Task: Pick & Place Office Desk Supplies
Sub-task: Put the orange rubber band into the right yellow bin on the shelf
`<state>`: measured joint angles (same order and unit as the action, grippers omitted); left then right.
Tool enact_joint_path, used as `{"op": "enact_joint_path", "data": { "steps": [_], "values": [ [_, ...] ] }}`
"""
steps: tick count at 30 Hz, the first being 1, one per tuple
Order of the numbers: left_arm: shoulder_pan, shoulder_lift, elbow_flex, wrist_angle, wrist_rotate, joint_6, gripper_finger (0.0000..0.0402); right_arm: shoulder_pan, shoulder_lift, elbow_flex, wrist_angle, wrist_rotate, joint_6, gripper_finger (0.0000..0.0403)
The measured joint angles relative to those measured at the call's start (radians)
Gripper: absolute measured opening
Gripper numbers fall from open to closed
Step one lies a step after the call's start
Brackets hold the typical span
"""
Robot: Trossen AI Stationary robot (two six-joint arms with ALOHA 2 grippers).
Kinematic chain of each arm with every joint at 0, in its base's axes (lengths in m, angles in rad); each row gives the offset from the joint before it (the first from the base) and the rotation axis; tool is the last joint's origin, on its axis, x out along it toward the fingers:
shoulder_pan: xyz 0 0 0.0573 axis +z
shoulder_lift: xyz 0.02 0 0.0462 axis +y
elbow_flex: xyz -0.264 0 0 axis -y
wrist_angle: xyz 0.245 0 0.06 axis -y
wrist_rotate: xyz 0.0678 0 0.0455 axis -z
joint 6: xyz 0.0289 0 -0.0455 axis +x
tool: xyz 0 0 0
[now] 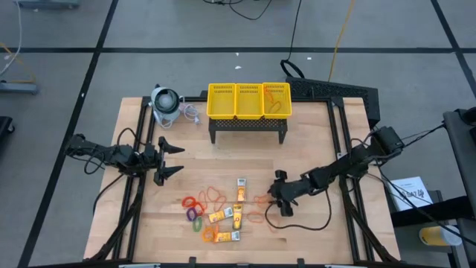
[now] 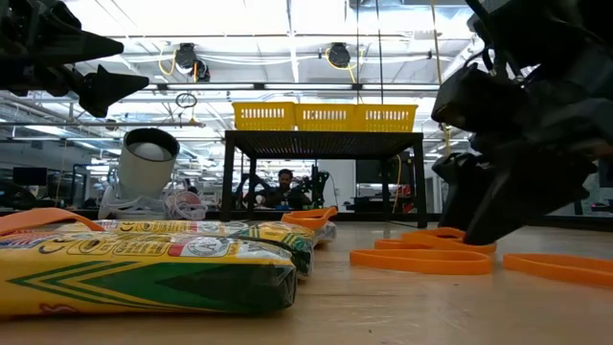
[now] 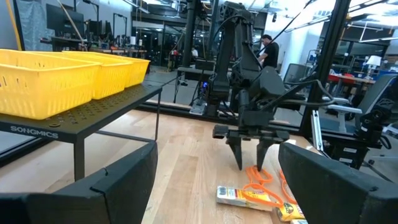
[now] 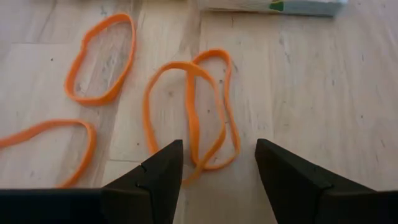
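Note:
The supplies lie on the wooden table near its front. Orange rubber bands (image 4: 189,112) are there, with yellow-orange packets (image 1: 236,216) and small coloured rings (image 1: 195,214). My right gripper (image 4: 217,155) is open. It slants down close over the table, with its fingertips on either side of the near end of two overlapping orange bands (image 1: 258,201). I see no touch between them. In the left wrist view it hangs (image 3: 252,163) just above the bands (image 3: 264,186). My left gripper (image 1: 167,160) waits open and level at the table's left.
A yellow three-compartment basket (image 1: 249,100) stands on a black perforated stand (image 1: 249,128) at the back middle. A grey-white round device with a cord (image 1: 165,104) sits at the back left. More bands (image 4: 102,59) lie flat on the wood beside the gripper. People show far behind the table.

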<state>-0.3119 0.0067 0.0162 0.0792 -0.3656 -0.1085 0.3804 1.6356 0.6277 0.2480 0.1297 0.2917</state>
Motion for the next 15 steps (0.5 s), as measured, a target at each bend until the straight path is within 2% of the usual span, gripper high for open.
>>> {"op": "enact_joint_path", "data": {
  "steps": [9,15],
  "values": [
    [0.000,0.000,0.000,0.000,0.000,0.000,0.0340,-0.016,-0.048,0.000,-0.166,0.076,-0.019,0.0188],
    [0.000,0.000,0.000,0.000,0.000,0.000,0.0340,-0.017,-0.095,-0.002,-0.221,0.081,-0.018,0.0146]
  ]
}}
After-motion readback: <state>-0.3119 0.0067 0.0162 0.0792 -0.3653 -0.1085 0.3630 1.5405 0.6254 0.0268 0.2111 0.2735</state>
